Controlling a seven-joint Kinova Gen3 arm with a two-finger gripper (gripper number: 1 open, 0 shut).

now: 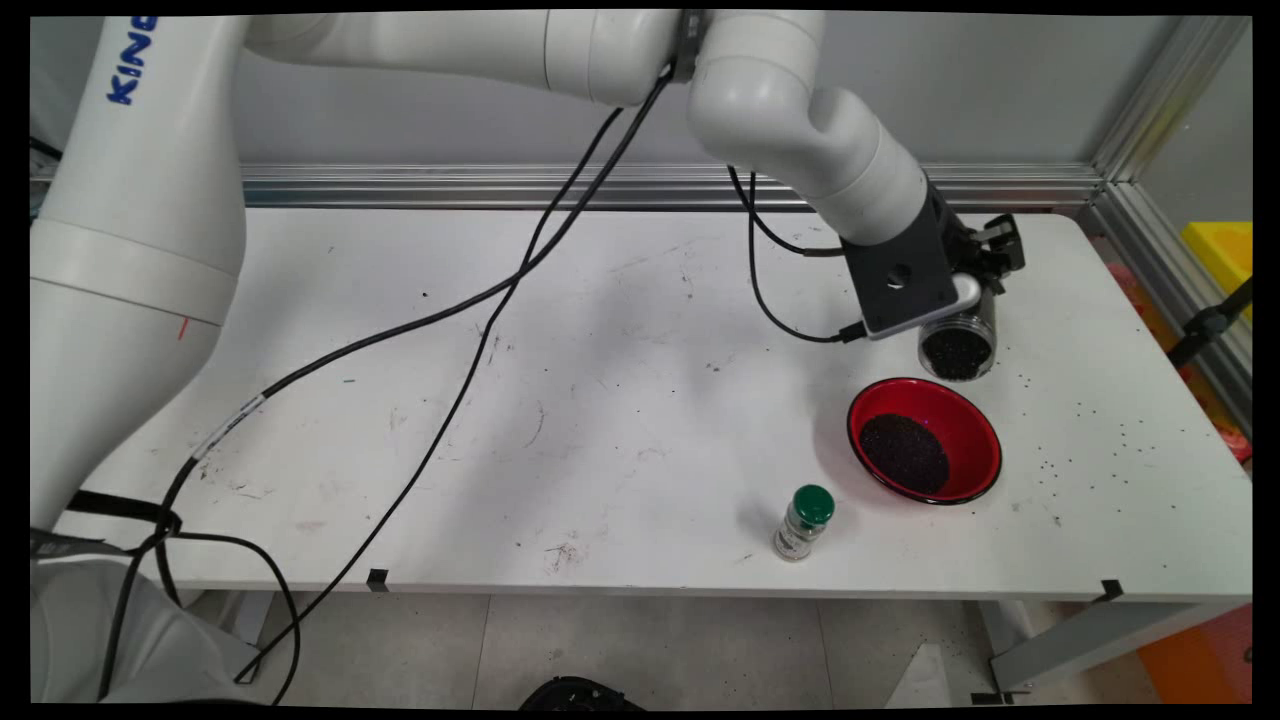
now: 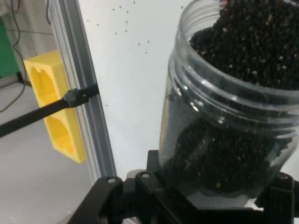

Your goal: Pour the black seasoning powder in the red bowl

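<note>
From the main view, the black two-finger hand (image 1: 985, 285) gripped a clear plastic jar of black seeds (image 1: 958, 345), tilted mouth-up at twelve o'clock of a red bowl (image 1: 925, 438) holding seeds. A green-capped small bottle (image 1: 804, 522) stood at the bowl's seven o'clock, near the white worktop's (image 1: 600, 400) front edge.

The hand view showed the jar (image 2: 229, 112) filling the jaws, scattered seeds, the aluminium edge rail (image 2: 81, 93) and a yellow block (image 2: 56, 107) beyond.

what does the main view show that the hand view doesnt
Only the main view shows the red bowl holding dark grains, the small green-capped bottle standing near it, and the hanging black cables. Both views show the yellow block beyond the table's edge. Both show the gripper shut on the clear jar of dark grains, tilted, and loose grains scattered on the white table.
</note>
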